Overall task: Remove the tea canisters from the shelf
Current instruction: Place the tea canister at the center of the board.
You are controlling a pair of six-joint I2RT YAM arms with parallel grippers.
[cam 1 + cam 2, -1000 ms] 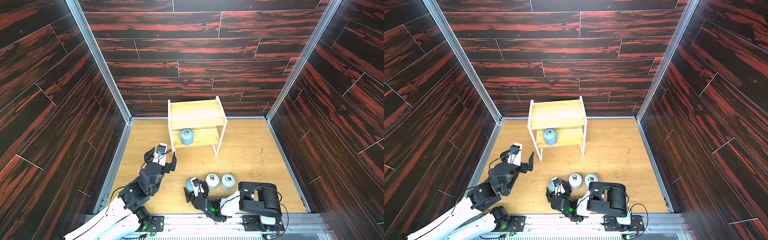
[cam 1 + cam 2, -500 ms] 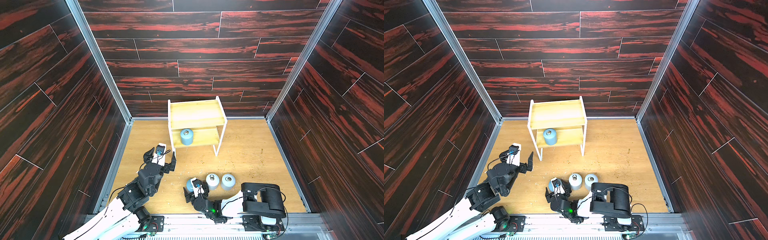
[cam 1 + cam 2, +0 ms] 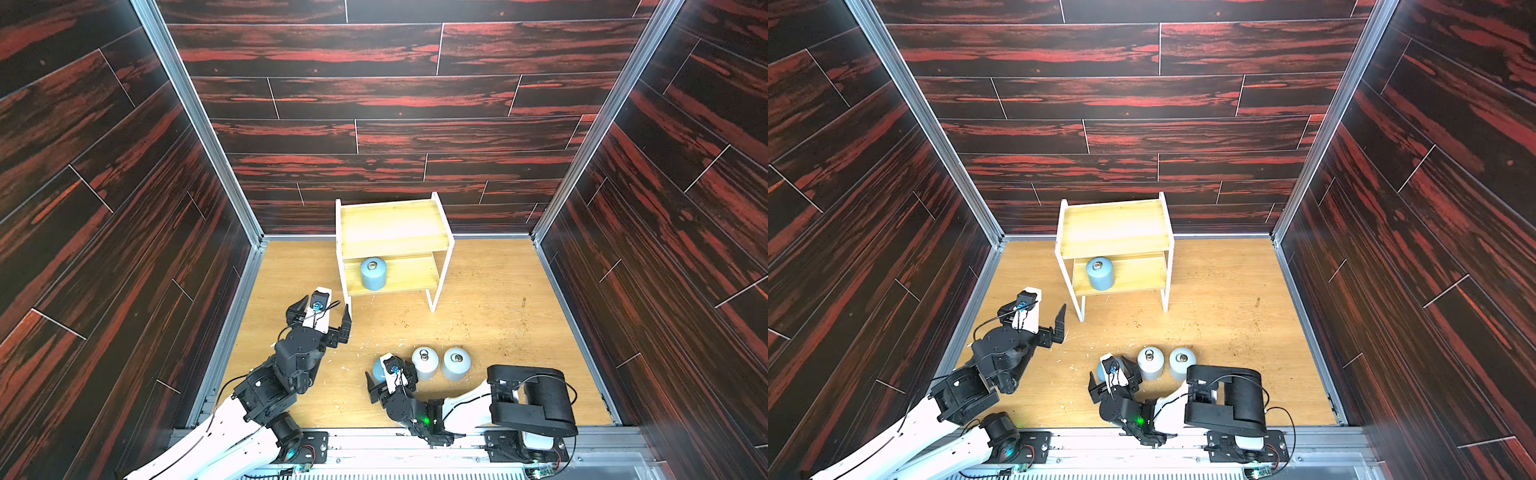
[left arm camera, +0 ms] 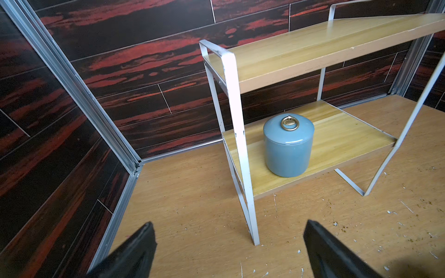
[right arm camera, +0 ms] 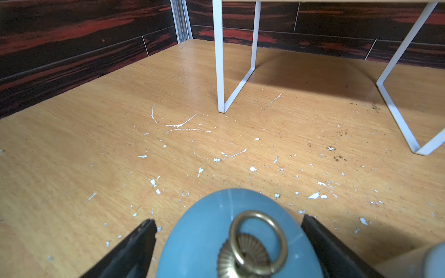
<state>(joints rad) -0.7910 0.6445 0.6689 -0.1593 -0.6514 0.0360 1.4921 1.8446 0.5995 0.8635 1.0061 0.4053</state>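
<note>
The shelf (image 3: 390,226) (image 3: 1115,226) stands at the back of the wooden floor. One light blue tea canister (image 3: 372,273) (image 3: 1100,273) (image 4: 288,146) stands upright at the left end of the shelf's lower board. My left gripper (image 3: 320,311) (image 3: 1034,311) (image 4: 230,223) is open and empty, high in front of the shelf's front left leg. My right gripper (image 3: 388,376) (image 3: 1115,374) (image 5: 227,219) is open, with a jaw on either side of a second blue canister (image 3: 377,370) (image 5: 204,240) that stands on the floor. Two white canisters (image 3: 425,363) (image 3: 456,363) stand right of it.
The shelf's upper board (image 4: 313,48) is bare. Its white legs (image 5: 220,60) stand a little beyond the right gripper. Dark panelled walls enclose the floor (image 3: 498,316) on three sides. White flecks and scratches (image 5: 178,125) mark the floor.
The right gripper's jaws have spread wider around the blue canister on the floor. The left arm has hardly moved.
</note>
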